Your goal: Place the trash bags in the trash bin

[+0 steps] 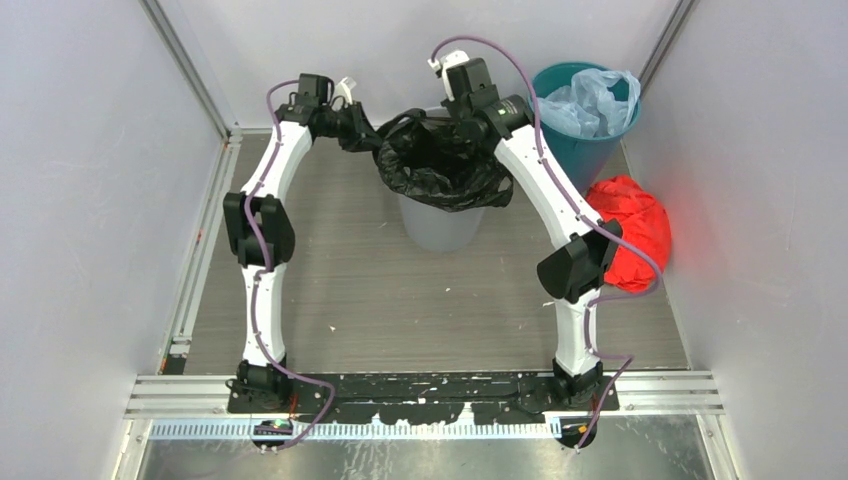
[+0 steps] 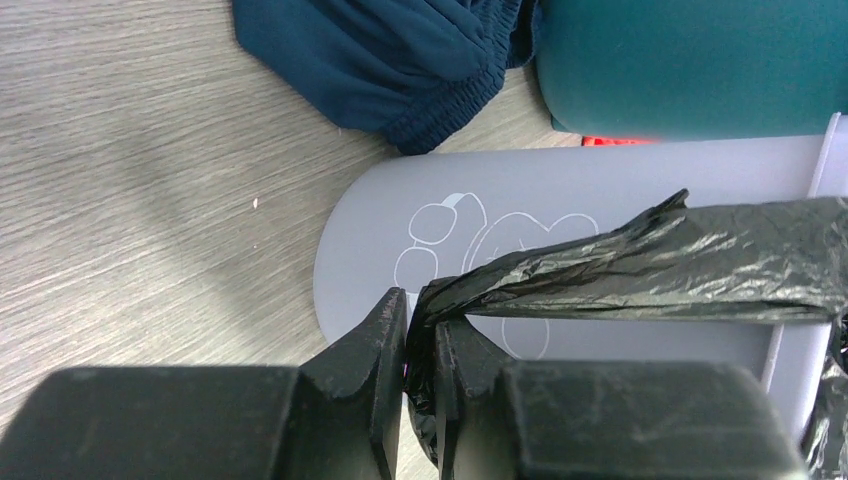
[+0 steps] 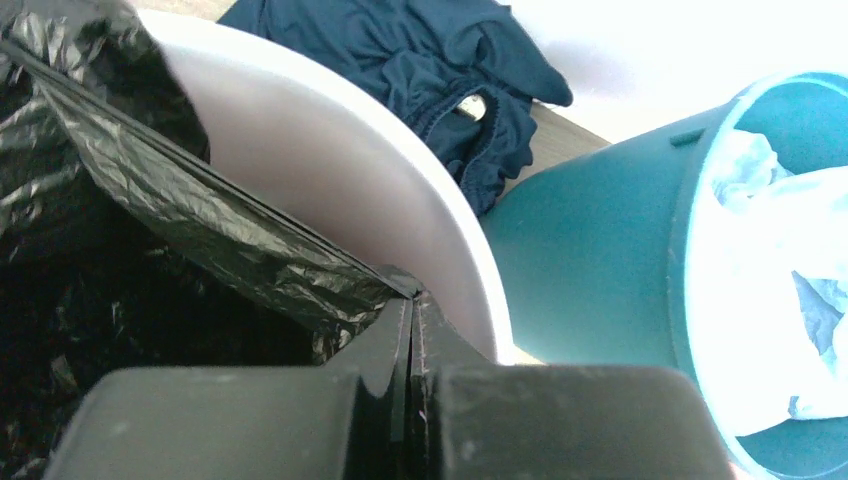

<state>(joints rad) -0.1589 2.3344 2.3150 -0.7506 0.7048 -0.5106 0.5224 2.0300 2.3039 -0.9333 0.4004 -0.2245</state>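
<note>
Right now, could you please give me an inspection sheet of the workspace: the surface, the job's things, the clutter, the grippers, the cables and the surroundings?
Surface: grey wood-grain table, a few white specks.
Job's things: black trash bag held spread over the mouth of the grey bin, draping over its rim.
Clutter: teal bin holding a pale blue bag; red cloth bundle beside it; dark blue garment on the table beyond the grey bin.
Grippers: left gripper and right gripper each shut on an edge of the bag.
Cables: purple cable along each arm; none snagged that I can see.
Surroundings: pale walls, aluminium rails.
</note>
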